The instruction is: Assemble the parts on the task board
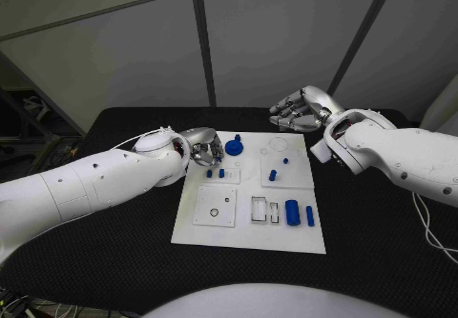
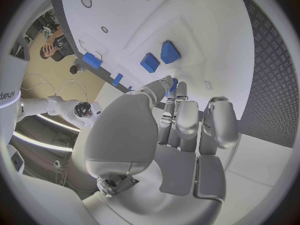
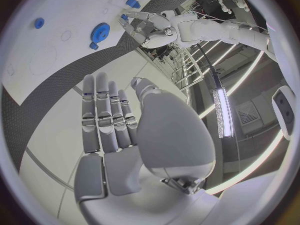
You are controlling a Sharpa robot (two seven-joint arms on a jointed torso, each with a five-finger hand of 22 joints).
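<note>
The white task board (image 1: 248, 235) lies mid-table. My left hand (image 1: 202, 148) hovers at its far left corner, right beside a blue gear (image 1: 233, 147). Between thumb and fingertip it pinches a small blue part (image 2: 173, 83); the right wrist view shows that hand (image 3: 142, 27) just past the gear (image 3: 100, 32). Two short blue pegs (image 1: 215, 173) stand below the left hand, and two more pegs stand to their right. A blue cylinder (image 1: 292, 212) and a thin pin (image 1: 309, 215) lie at the near right. My right hand (image 1: 300, 109) floats beyond the board's far edge, holding nothing, its fingers (image 3: 106, 110) extended.
A raised white plate with a small hole (image 1: 215, 207) and two rectangular frames (image 1: 259, 209) sit on the board's near half. Black table (image 1: 382, 238) surrounds the board on all sides. Grey wall panels stand behind the table.
</note>
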